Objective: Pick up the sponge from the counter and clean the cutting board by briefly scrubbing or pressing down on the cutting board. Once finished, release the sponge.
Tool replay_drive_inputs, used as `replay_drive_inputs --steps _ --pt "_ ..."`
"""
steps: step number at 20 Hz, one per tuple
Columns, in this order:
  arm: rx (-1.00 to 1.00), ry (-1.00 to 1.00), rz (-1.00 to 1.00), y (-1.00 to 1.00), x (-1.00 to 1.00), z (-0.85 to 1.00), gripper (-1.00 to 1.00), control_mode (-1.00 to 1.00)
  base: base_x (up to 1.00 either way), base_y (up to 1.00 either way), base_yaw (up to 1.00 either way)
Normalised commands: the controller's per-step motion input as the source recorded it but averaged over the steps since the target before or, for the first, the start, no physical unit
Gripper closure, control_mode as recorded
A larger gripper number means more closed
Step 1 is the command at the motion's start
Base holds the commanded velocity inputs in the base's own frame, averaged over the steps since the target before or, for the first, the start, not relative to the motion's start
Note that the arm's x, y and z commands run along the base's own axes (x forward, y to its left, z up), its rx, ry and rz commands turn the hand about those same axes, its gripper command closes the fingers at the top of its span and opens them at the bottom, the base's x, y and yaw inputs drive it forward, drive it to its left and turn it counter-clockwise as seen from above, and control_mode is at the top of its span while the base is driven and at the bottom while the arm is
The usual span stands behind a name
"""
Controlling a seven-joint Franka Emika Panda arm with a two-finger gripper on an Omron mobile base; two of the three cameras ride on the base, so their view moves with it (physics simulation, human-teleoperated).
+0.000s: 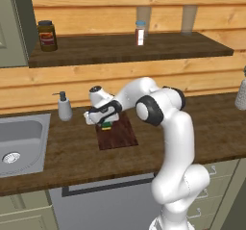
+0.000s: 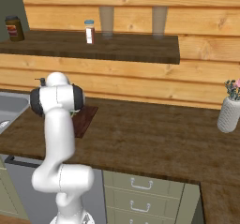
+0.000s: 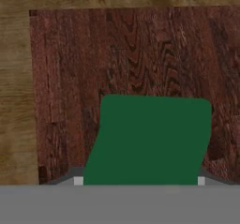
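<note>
The counter (image 1: 72, 152) runs along the wooden wall, with a grey sink (image 1: 21, 142) set in at its left end. Above it hangs a dark shelf (image 1: 125, 48). On the counter, right of the sink, lies the board (image 1: 117, 135), flat and reddish-brown; in the right base view its corner (image 2: 84, 120) shows past the arm's elbow.

The arm bends down over the board, and the gripper (image 1: 103, 121) hangs low over the board's far end. Its jaws stand wide apart and clamp the sponge (image 1: 106, 126), which sits right under the hand. In the hand view the sponge (image 3: 150, 141) is a broad green block between the two finger tips, one grey tip at each lower corner, with the board's grain (image 3: 140, 49) close behind it above and to either side. Whether the sponge's underside presses on the board or hangs just above it cannot be told.

A soap pump (image 1: 64, 108) stands beside the sink, near the board. A brown jar (image 1: 47, 35) stands at the shelf's left end, a small bottle (image 1: 140, 33) near the middle; their labels are too blurred to read. A pale vase (image 2: 229, 113) with flowers stands far right.
</note>
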Motion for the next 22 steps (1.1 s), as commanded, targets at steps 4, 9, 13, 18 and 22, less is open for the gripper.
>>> replay_drive_inputs --steps 4,9,13,18,22 --pt "-0.01 0.0 0.0 0.0 -1.0 -0.6 1.0 -1.0 0.0 0.0 0.0" --pt "0.0 0.0 0.0 0.0 -1.0 -0.55 1.0 -1.0 0.0 0.0 0.0" --pt "0.0 0.0 0.0 0.0 -1.0 -0.52 1.0 -1.0 0.0 0.0 0.0" --pt "0.0 0.0 0.0 0.0 -1.0 -0.5 1.0 -1.0 0.0 0.0 0.0" --pt "0.0 0.0 0.0 -0.01 -0.94 -0.36 1.0 -1.0 0.0 0.0 0.0"
